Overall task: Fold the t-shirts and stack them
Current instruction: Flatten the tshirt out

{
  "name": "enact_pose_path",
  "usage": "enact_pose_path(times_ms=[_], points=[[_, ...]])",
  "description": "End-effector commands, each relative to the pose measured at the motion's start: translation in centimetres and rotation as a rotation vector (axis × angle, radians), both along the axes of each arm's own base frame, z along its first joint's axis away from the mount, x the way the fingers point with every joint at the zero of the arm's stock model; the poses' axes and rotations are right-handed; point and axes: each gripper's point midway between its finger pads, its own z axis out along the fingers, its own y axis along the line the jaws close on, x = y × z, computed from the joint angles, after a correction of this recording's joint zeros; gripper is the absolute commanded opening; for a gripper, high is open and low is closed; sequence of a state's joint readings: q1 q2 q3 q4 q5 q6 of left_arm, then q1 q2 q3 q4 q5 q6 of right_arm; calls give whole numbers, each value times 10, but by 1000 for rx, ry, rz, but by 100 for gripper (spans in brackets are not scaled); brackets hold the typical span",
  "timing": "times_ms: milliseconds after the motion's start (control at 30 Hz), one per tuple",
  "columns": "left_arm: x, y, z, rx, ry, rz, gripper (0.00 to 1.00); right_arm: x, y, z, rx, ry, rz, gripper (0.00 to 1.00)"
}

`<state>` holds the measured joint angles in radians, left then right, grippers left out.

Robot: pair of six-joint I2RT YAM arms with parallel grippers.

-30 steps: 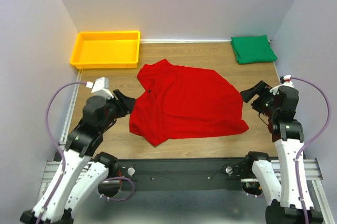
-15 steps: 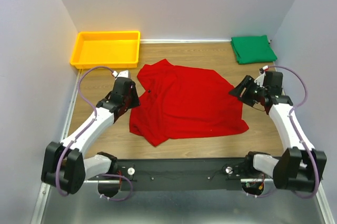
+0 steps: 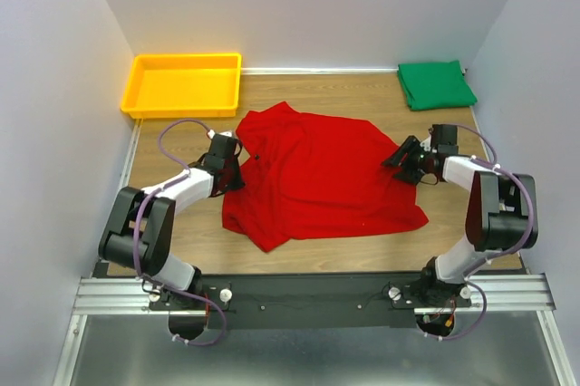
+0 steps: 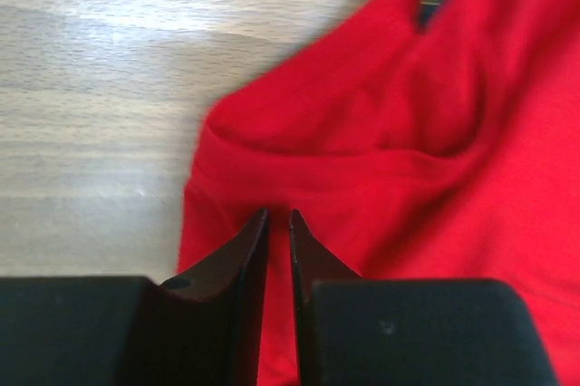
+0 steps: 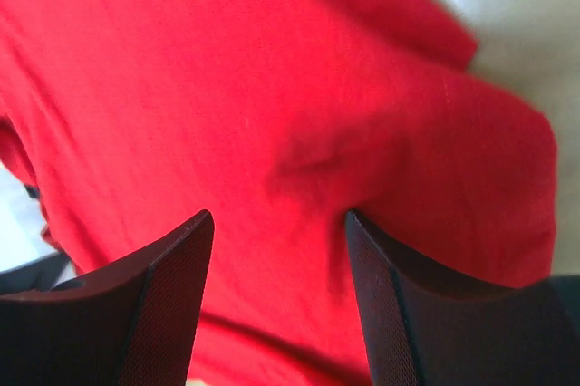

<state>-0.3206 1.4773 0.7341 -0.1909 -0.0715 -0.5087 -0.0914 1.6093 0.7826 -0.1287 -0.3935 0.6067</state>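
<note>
- the red t-shirt (image 3: 317, 178) lies spread and rumpled at the centre of the top view, flat on the wooden table (image 3: 181, 137). the green t-shirt (image 3: 437, 84) sits already folded at the upper right, well apart from it.
- the red one looks light, soft and limp. it should sag and drag when lifted, and a pinch may take one layer or two.
- the best hold is probably at the outer edges, one arm on each side, so the cloth stays taut between them. a grab in the middle would only bunch it.
- the left gripper (image 4: 275, 218) is at the shirt's left edge, lower centre of its wrist view. its jaws are drawn narrow with only a slit between them. red cloth shows in that slit, but i cannot tell whether it is pinched.
- the right gripper (image 5: 276, 218) hangs over the shirt's right edge, jaws partly shut with red cloth between them.
- a second ago both grippers stood off the shirt's sides, higher above the table. both arms have since come down and inward to the cloth's edges, and the left jaws have narrowed.
- both shirts and the yellow tray (image 3: 184, 87) at the upper left have not moved.
</note>
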Motion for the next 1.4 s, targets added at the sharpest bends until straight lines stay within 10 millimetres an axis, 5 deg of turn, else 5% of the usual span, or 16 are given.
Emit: enact_pose_path(times_ms=[0,233,367,500,633,700,733,867,933,967,1033,1233,1367], points=[[18,10,-11,-2,23,23,19,39,-19,-11,-87,-46,-68,67],[67,12,-8,18,15,20,19,81,-51,-46,-189,4,-163,67],[98,5,12,18,-41,3,19,122,-50,-9,-177,-115,-129,68],[108,7,53,15,-141,14,22,128,-20,51,-145,-266,-2,70],[87,20,117,5,-311,50,36,101,38,95,-182,-377,195,68],[75,30,140,13,-385,83,46,78,84,112,-210,-429,308,65],[63,35,170,-2,-473,97,48,68,100,113,-223,-442,354,60],[19,57,200,18,-598,137,62,11,183,108,-264,-471,604,51],[-2,65,213,9,-666,154,69,-15,220,102,-305,-482,729,50],[-9,67,215,2,-685,160,71,-17,218,94,-321,-464,747,50],[-26,72,221,-25,-745,185,73,-55,263,81,-374,-466,907,50],[-55,78,214,-70,-806,209,74,-93,312,53,-501,-438,1091,46],[-62,91,229,-58,-873,269,74,-115,343,36,-553,-435,1179,45]])
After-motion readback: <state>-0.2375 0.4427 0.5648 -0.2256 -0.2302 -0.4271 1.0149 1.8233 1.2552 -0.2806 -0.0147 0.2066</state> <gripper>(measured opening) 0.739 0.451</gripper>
